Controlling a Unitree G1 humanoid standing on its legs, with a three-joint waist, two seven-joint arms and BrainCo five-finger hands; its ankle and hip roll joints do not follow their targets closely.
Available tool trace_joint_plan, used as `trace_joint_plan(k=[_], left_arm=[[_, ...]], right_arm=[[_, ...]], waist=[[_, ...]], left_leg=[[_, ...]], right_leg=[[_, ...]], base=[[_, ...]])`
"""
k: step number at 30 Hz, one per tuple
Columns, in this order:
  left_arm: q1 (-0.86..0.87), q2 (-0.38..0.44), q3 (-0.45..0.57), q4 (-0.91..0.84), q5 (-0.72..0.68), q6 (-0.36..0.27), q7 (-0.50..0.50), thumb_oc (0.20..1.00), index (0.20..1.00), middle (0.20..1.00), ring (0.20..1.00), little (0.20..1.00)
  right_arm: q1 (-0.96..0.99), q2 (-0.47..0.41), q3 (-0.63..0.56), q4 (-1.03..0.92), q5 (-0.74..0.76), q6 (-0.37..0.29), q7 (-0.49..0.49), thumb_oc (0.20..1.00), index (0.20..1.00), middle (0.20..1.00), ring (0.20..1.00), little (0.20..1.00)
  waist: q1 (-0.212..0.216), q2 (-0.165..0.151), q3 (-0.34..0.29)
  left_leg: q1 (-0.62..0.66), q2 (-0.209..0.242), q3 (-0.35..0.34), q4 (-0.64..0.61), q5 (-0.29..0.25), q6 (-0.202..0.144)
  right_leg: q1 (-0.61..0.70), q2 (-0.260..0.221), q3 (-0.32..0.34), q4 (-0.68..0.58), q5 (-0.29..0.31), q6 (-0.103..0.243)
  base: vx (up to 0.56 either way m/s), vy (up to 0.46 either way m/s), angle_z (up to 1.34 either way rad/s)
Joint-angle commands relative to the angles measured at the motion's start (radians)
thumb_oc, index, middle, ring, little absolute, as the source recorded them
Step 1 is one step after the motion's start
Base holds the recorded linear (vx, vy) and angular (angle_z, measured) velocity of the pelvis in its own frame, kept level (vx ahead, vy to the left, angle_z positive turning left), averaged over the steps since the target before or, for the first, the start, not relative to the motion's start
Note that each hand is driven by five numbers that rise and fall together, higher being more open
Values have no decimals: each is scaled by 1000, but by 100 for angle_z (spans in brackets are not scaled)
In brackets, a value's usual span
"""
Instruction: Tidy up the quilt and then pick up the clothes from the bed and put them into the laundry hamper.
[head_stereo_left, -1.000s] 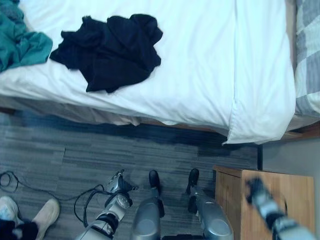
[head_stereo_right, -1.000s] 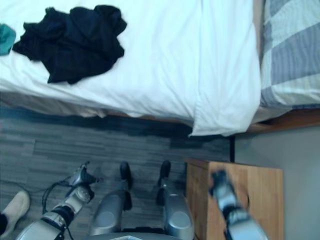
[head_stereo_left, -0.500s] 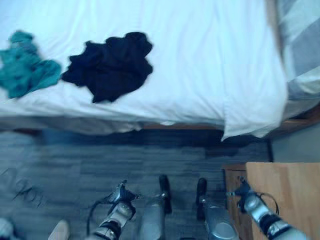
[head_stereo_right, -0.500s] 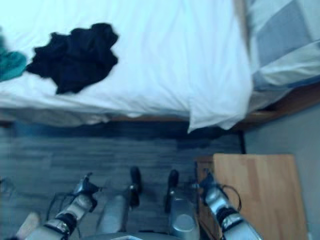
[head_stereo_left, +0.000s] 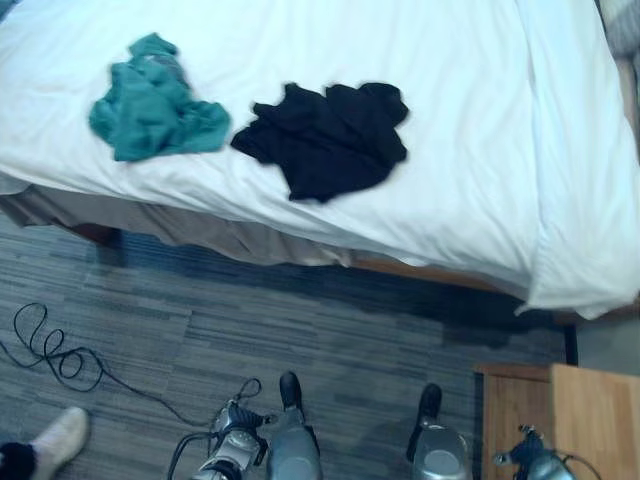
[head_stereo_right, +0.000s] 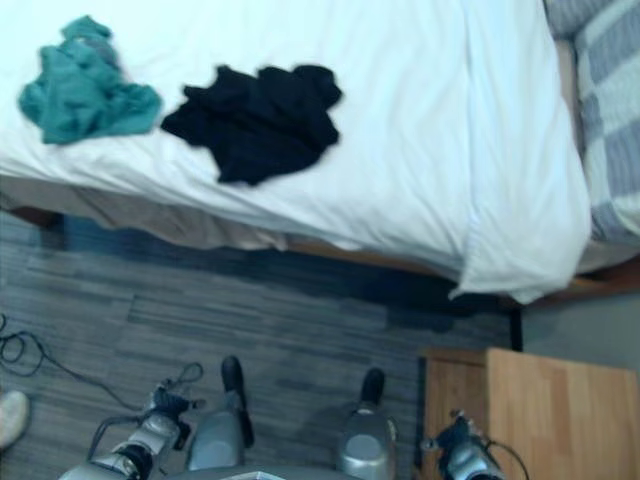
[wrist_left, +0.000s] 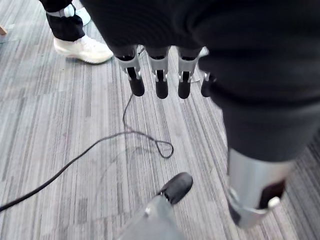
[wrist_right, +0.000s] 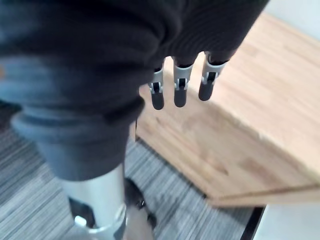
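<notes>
A white quilt (head_stereo_left: 420, 60) lies smooth over the bed, its right end hanging past the bed's edge. On it rest a crumpled black garment (head_stereo_left: 325, 135) near the middle and a teal garment (head_stereo_left: 150, 105) to its left. Both hands hang low over the floor, far from the bed. My left hand (head_stereo_left: 232, 443) shows at the lower left with its fingers (wrist_left: 159, 80) straight and nothing in them. My right hand (head_stereo_right: 455, 450) hangs beside the wooden cabinet, its fingers (wrist_right: 180, 85) relaxed and straight, holding nothing.
A wooden bedside cabinet (head_stereo_right: 530, 410) stands at the lower right, close to my right hand. A striped pillow (head_stereo_right: 605, 110) lies at the bed's right end. A person's light shoe (head_stereo_left: 55, 440) stands on the grey striped floor (head_stereo_left: 300, 320) at the lower left.
The camera has swung left, so the teal garment now shows in full and the cabinet sits further right. Both hands have dropped lower in the view.
</notes>
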Motion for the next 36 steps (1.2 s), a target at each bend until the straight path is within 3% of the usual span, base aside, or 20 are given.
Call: trace_joint_plan(k=[1,4,6,9,11,13,15,17,18,19,20,22,24,25,28,29,30,31,34,36], left_arm=[[-5,65,-24,10,72,25,1,1000,1000,1000,1000,1000],[-16,71,-33,12,83,28,-10,1000,1000,1000,1000,1000],[-26,80,-44,18,126,47,-28,1000,1000,1000,1000,1000],[-8,69,-38,17,137,31,-33,1000,1000,1000,1000,1000],[-4,41,-38,-19,102,16,-25,1000,1000,1000,1000,1000],[-41,27,-61,-89,58,3,5,1000,1000,1000,1000,1000],[-50,22,-71,-109,51,-1,12,1000,1000,1000,1000,1000],[-66,5,-86,-140,35,-10,20,1000,1000,1000,1000,1000],[-66,5,-86,-140,35,-10,20,1000,1000,1000,1000,1000],[-69,3,-91,-136,35,-13,18,1000,1000,1000,1000,1000],[-72,6,-114,-118,60,-9,13,1000,1000,1000,1000,1000],[-67,0,-132,-108,77,-15,12,1000,1000,1000,1000,1000],[-68,0,-141,-101,93,-14,6,1000,1000,1000,1000,1000],[-74,14,-151,-94,139,-3,5,1000,1000,1000,1000,1000],[-87,35,-156,-99,151,-2,0,1000,1000,1000,1000,1000],[-81,49,-149,-111,159,-1,6,1000,1000,1000,1000,1000],[-76,51,-147,-109,162,3,12,1000,1000,1000,1000,1000],[-73,49,-143,-104,161,5,17,1000,1000,1000,1000,1000],[-67,29,-137,-74,161,16,17,1000,1000,1000,1000,1000],[-56,10,-130,-47,152,6,13,1000,1000,1000,1000,1000]], right_arm=[[-87,25,35,-49,61,-26,-17,1000,1000,1000,1000,1000],[-86,24,48,-68,67,-34,-24,1000,1000,1000,1000,1000],[-88,11,66,-104,53,-33,-30,1000,1000,1000,1000,1000],[-84,3,69,-119,64,-38,-21,1000,1000,1000,1000,1000],[-117,-21,80,-115,53,-33,-27,1000,1000,1000,1000,1000],[-141,-36,68,-91,69,-27,-49,1000,1000,1000,1000,1000],[-147,-36,61,-87,75,-26,-55,1000,1000,1000,1000,1000],[-160,-38,64,-95,83,-26,-61,1000,1000,1000,1000,1000],[-160,-38,64,-95,83,-26,-61,1000,1000,1000,1000,1000],[-161,-39,69,-103,79,-28,-58,1000,1000,1000,1000,1000],[-150,-46,76,-101,64,-29,-59,1000,1000,1000,1000,1000],[-151,-32,81,-105,48,-33,-47,1000,1000,1000,1000,1000],[-145,-28,69,-113,35,-31,-43,1000,1000,1000,1000,1000],[-169,-8,90,-148,1,-25,-42,1000,1000,1000,1000,1000],[-184,21,133,-195,-22,-35,-26,1000,1000,1000,1000,1000],[-204,47,185,-253,-54,-47,-5,1000,1000,1000,1000,1000],[-211,62,208,-260,-63,-53,-1,1000,1000,1000,1000,1000],[-218,73,227,-263,-71,-59,1,1000,1000,1000,1000,1000],[-220,74,258,-266,-62,-71,2,1000,1000,1000,1000,1000],[-222,63,273,-264,-56,-71,11,1000,1000,1000,1000,1000]], waist=[[-14,-1,27],[-34,-1,39],[-76,-6,46],[-76,-5,39],[-62,12,66],[-45,4,97],[-47,6,100],[-53,16,70],[-52,16,70],[-49,26,53],[-32,30,30],[-42,28,6],[-53,29,-3],[-54,1,-11],[-37,-19,0],[-11,-23,7],[-3,-23,9],[-1,-24,10],[-8,-18,10],[5,-7,13]], left_leg=[[6,34,13,5,-108,-1],[22,5,18,11,-127,4],[73,-53,25,45,-217,19],[63,-82,18,164,-283,24],[-69,-29,38,559,-235,-46],[-193,-2,-2,764,-181,-73],[-229,23,-2,771,-190,-66],[-170,77,4,488,-203,-33],[-169,77,5,487,-202,-33],[-146,89,-32,320,-161,-39],[-129,123,-152,182,-111,-58],[-85,102,-253,191,-169,-67],[-70,94,-226,193,-182,-65],[-47,57,-183,196,-209,-43],[-23,48,-121,201,-232,-27],[12,45,-55,187,-244,-17],[20,42,-41,178,-241,-11],[24,33,-39,165,-235,-6],[15,-24,-77,131,-211,17],[6,-68,-90,158,-235,26]], right_leg=[[-47,172,105,75,-139,34],[-61,275,100,20,-187,30],[-125,335,56,-54,-180,21],[-63,325,54,-134,-194,-6],[-2,328,68,-157,-223,-63],[41,324,82,-174,-240,-79],[48,319,90,-178,-245,-78],[49,287,147,-194,-244,-39],[49,287,147,-194,-244,-39],[48,278,170,-200,-241,-22],[51,258,217,-194,-247,-5],[50,234,255,-161,-229,21],[49,218,261,-156,-218,30],[18,180,282,-140,-146,64],[-1,150,237,-126,-114,69],[-5,105,86,-99,-103,55],[0,102,36,-78,-113,50],[1,123,35,-61,-127,49],[-23,310,198,-38,-201,38],[3,323,196,-68,-224,8]], base=[[141,273,-9],[140,184,8],[320,189,10],[273,99,24],[191,102,27],[161,124,-27],[160,227,-45],[259,465,-53],[211,406,-67],[290,570,-79],[385,759,-81],[275,496,-101],[108,401,-92],[70,628,-39],[-17,362,-69],[-65,451,-69],[-58,393,-80],[-40,238,-107],[-9,154,-30],[28,64,65]])
